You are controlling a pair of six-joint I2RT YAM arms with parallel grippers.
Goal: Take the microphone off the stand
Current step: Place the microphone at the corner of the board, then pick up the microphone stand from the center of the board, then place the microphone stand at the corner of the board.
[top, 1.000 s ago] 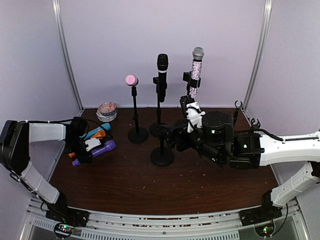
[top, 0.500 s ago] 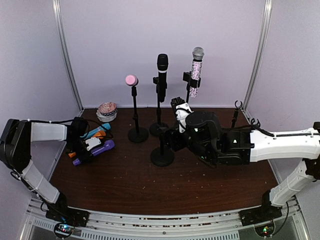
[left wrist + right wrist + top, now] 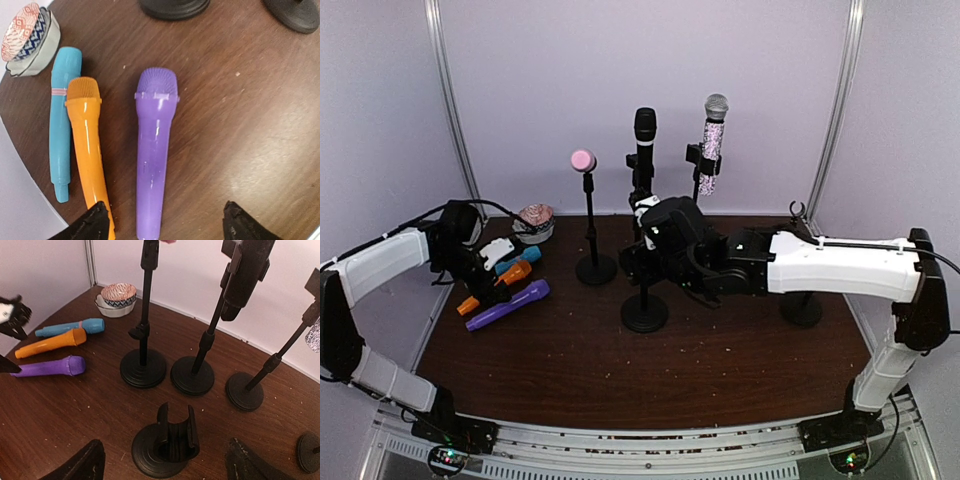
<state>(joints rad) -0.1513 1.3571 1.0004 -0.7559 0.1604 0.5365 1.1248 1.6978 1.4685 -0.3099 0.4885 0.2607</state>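
Looked down on a dark wood desk [image 3: 720, 380], two white arms reaching in from the near edge. Found the left tool [image 3: 162, 222] spread wide and empty over a purple microphone [image 3: 155, 150] lying flat at near left beside an orange microphone [image 3: 87, 150] and a blue microphone [image 3: 62, 125], seemingly a pile for pieces already taken off. Found the right tool [image 3: 167, 460] likewise gaping, holding nothing, above an empty stand [image 3: 172, 440] near the middle, clip upturned. Farther back, counted three clipped head-up in a row: a pink-headed microphone [image 3: 583, 160] left, a black microphone [image 3: 645, 135] centre on a stand [image 3: 192, 375], a glittery microphone [image 3: 711, 145] right. Judged the black microphone the likeliest target, being just beyond the right tool. Noted a patterned bowl [image 3: 27, 40] at far left.
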